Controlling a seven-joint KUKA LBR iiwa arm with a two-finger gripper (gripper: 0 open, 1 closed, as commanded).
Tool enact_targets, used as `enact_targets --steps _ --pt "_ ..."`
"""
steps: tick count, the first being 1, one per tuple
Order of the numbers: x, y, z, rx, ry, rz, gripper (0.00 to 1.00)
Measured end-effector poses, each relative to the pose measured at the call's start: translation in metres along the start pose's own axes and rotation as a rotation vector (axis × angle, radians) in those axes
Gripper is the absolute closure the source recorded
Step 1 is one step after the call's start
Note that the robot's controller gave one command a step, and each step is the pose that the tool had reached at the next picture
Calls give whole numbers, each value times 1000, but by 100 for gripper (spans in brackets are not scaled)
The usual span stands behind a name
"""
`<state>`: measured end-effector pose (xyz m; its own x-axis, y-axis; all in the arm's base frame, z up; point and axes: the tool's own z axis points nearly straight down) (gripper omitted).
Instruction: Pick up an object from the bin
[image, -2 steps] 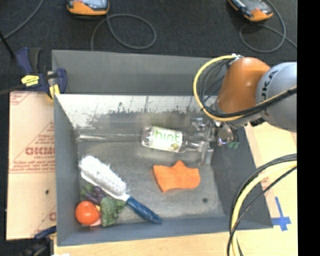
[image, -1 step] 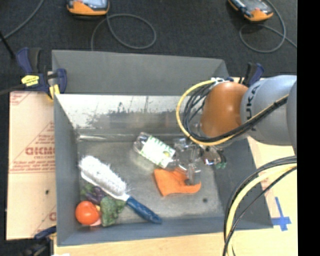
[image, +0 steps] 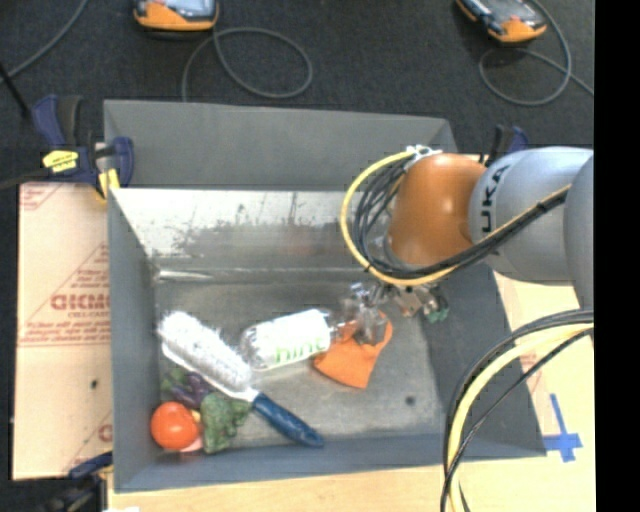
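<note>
**End effector low over bottle end and orange piece, grasp unconfirmed**

Nearest candidates are a clear bottle (image: 288, 340) with a white label and a flat orange piece (image: 350, 366), wedge-like. Both lie on the bin floor right at the end effector (image: 368, 318): the bottle is just left of it, and the orange piece is directly below it and touching the bottle's near end.

The bottle lies on its side. Its long axis runs from lower left up to the right, so its right end points at the end effector. The orange piece has a short axis, with its narrow tip pointing down and away from the end effector.

Cannot tell whether the end effector is apart or together, or whether it has either thing. My guess is that it sits low at the joint of the two things because that is the reachable edge of both.

Further left of the end effector, a white brush (image: 205, 352) with a blue handle lies diagonally against the bottle's far end. Beyond it, far left and below, an orange ball (image: 174, 426) and green and purple soft bits (image: 218, 416) are heaped in the corner of the bin (image: 230, 225), probably where loose things slid together.
</note>
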<state>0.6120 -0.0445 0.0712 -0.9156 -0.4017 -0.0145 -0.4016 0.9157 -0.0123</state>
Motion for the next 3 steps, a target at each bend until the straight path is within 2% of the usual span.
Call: enact_targets --steps 1,2,3 --pt "0 0 0 0 0 0 100" --pt "-24 8 -27 -1 1 27 100" --pt "-47 1 -143 2 -5 27 100"
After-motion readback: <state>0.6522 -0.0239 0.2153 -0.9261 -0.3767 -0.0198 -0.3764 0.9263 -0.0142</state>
